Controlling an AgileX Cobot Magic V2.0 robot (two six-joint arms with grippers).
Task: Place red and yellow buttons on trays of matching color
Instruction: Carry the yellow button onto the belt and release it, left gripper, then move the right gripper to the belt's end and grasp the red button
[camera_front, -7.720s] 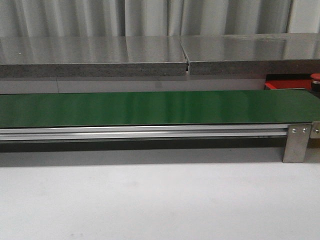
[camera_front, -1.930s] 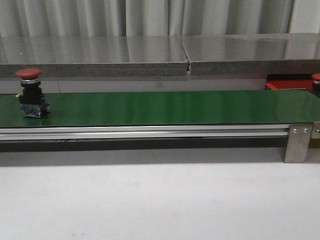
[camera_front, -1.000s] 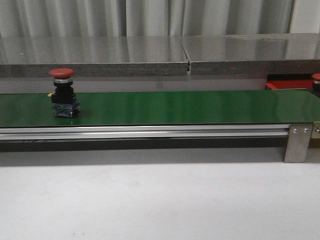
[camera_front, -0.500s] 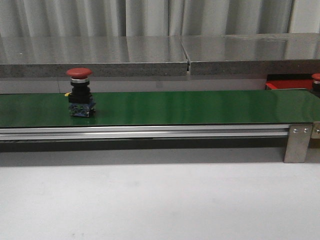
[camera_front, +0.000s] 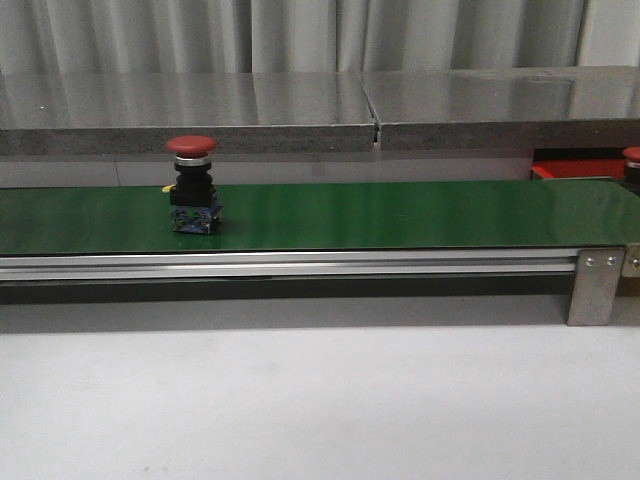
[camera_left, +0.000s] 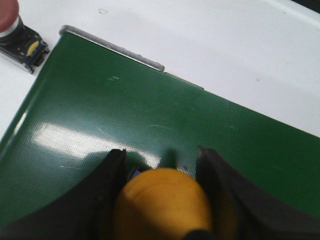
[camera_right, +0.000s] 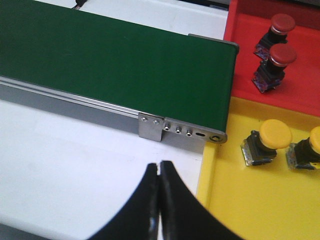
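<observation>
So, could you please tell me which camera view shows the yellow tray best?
The right wrist view: the yellow tray lies beside the belt's end, holding two yellow buttons, next to the red tray. The front and left wrist views show none of it.

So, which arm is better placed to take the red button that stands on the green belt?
Right, probably. The right gripper is shut and empty, beside the red tray at the belt end. The left gripper seems to hold a yellow button already, so it cannot take the red button.

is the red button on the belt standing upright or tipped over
Upright: in the front view the red button stands on its dark body on the green belt, red cap on top.
</observation>
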